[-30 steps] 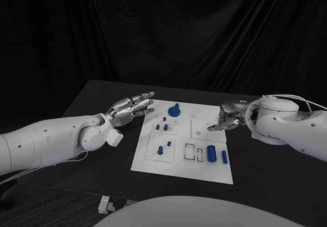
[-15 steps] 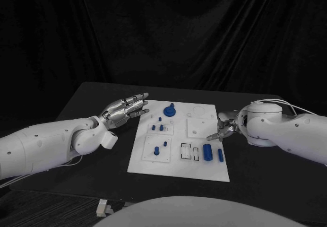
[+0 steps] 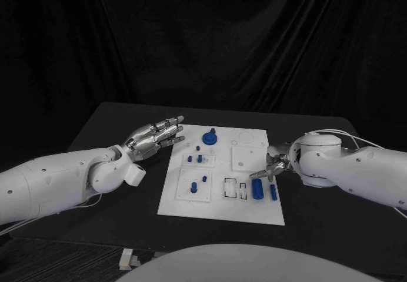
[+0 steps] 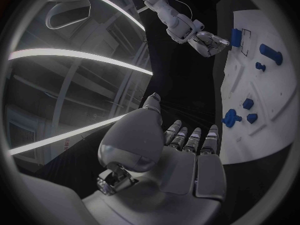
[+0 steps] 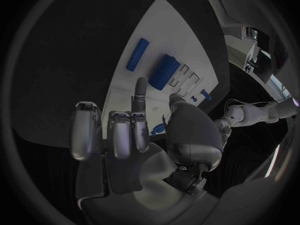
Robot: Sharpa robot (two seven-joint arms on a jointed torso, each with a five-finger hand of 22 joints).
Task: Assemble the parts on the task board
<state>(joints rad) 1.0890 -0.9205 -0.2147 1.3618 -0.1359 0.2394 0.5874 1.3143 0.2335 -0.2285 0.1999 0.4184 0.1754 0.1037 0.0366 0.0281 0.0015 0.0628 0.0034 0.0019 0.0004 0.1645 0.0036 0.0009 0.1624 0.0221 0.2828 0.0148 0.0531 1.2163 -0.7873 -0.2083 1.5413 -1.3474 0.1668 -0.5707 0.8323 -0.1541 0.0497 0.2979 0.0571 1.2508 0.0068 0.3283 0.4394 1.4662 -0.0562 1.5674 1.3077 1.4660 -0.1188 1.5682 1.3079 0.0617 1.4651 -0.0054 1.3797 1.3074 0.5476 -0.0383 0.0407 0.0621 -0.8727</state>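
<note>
1. Task board (image 3: 249,157) mid-table; several blue parts (image 3: 201,158) stand seated, two cylinders (image 3: 257,188) lie loose by my right hand (image 3: 273,164).
2. Right hand: fingers closed, empty, reaching in.
3. Left hand (image 3: 155,137) spread, empty, beside board.

Behind the black table (image 3: 119,126) we see a black curtain (image 3: 203,53) hanging in long vertical folds across the whole back of the scene. Below the table's near edge, dark floor (image 3: 76,258) shows, with a small pale block (image 3: 129,257) lying on it. Looking up from behind the left wrist, we see a ceiling with 3 long bright light strips (image 4: 75,55) curving across it, and a pale rounded fixture (image 4: 69,12) near them. Past the right wrist, a lit stretch of room with pale furniture (image 5: 253,40) appears, too small for us to make out.
</note>
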